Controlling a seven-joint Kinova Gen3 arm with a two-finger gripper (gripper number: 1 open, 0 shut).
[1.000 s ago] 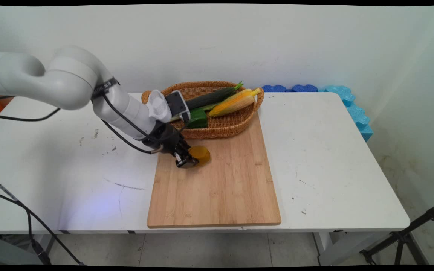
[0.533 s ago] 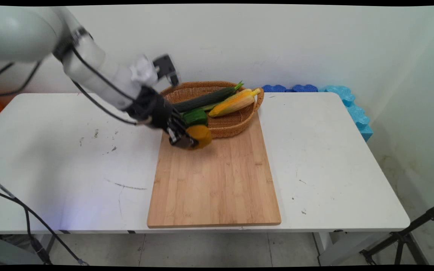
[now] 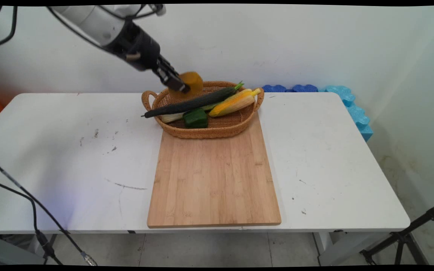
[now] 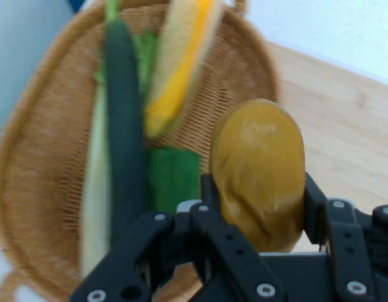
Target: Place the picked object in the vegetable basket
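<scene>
**Yellow piece riding high over the basket**

While the counter (image 3: 51, 124) is lying bare of my arm, I am hanging well above it, up from the cutting board (image 3: 213, 177) where I was a second ago. Nothing is sitting on that board now. I am hovering over the wicker basket (image 3: 217, 130), which is cradling a cucumber (image 3: 187, 105), a corn cob (image 3: 234, 103), a pale stalk and a green pepper (image 3: 195, 118). My jaws (image 3: 182, 87) are clamping shut on the yellow vegetable piece (image 4: 260, 173), carrying it clear of everything, above the basket's back rim.
</scene>
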